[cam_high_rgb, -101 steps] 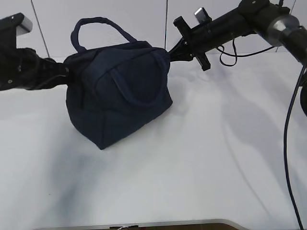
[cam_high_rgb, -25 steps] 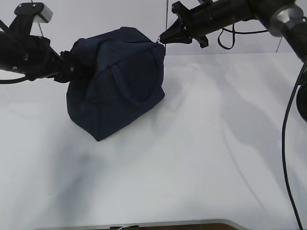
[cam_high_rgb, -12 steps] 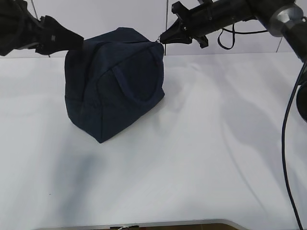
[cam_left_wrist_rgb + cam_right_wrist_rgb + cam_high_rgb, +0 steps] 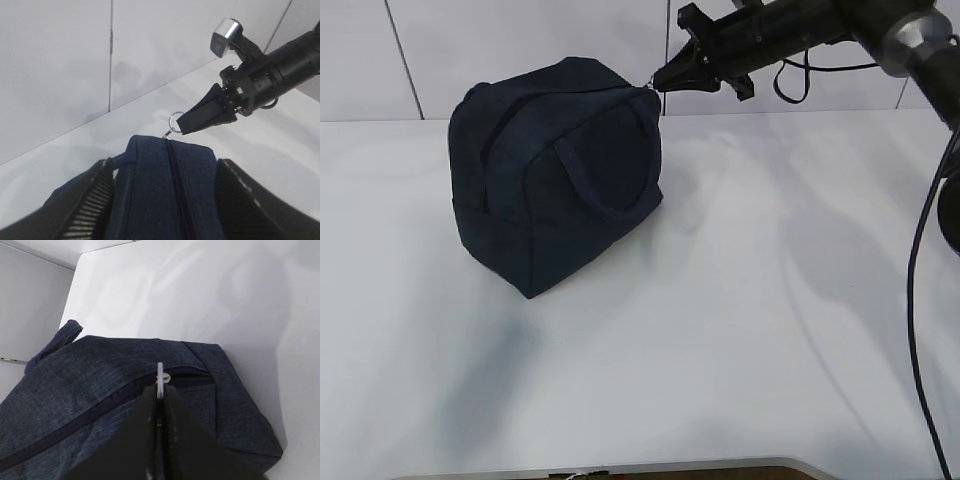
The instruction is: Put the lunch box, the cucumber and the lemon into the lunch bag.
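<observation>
At bag's top corner, R hand (image 4: 658, 84) pinches ring pull (image 4: 175, 120); L hand (image 4: 160, 200) spread over lunch bag (image 4: 555, 175).

one lunch bag (image 4: 555, 180), dark navy, on one white table (image 4: 720, 330). one zipper (image 4: 175, 175) running along its top, closed as far as can be seen. one metal ring pull (image 4: 175, 121), pinched between the jaws of the right gripper (image 4: 663, 82). two loop handles showing: one (image 4: 605, 165) on the near side, one (image 4: 55, 342) on the far side. two grippers counted: the right one, and the left gripper (image 4: 160, 195) with its two fingers either side of the bag's end. no lunch box, cucumber or lemon in sight.
</observation>
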### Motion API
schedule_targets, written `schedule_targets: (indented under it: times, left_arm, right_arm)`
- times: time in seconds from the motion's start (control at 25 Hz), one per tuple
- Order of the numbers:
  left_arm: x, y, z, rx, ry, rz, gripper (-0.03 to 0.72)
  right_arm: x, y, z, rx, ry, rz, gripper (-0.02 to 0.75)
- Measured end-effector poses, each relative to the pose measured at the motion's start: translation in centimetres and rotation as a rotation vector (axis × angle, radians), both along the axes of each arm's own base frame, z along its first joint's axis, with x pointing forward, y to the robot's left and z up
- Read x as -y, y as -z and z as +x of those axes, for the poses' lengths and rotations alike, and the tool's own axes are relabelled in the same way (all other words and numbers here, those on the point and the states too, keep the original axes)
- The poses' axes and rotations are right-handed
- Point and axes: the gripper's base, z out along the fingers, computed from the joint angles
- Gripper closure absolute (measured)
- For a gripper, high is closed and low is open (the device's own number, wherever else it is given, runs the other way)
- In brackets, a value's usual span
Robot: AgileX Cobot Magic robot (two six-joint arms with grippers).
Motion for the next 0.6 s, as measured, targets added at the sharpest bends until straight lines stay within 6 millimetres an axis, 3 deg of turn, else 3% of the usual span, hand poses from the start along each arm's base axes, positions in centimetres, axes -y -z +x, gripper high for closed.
schedule_targets:
  times: [0.28,0.6]
  left_arm:
    - [1.5,2.3,5.1,-0.115,0.076,0.032,0.221]
    - [3.2,3.9,8.0,-0.133,0.073,0.131,0.221]
  right_arm:
    - [-0.8,0.0,-0.2,0.0,-0.016,0.0,0.733]
    - [-1.0,0.1,-0.2,0.002,-0.018,-0.009,0.733]
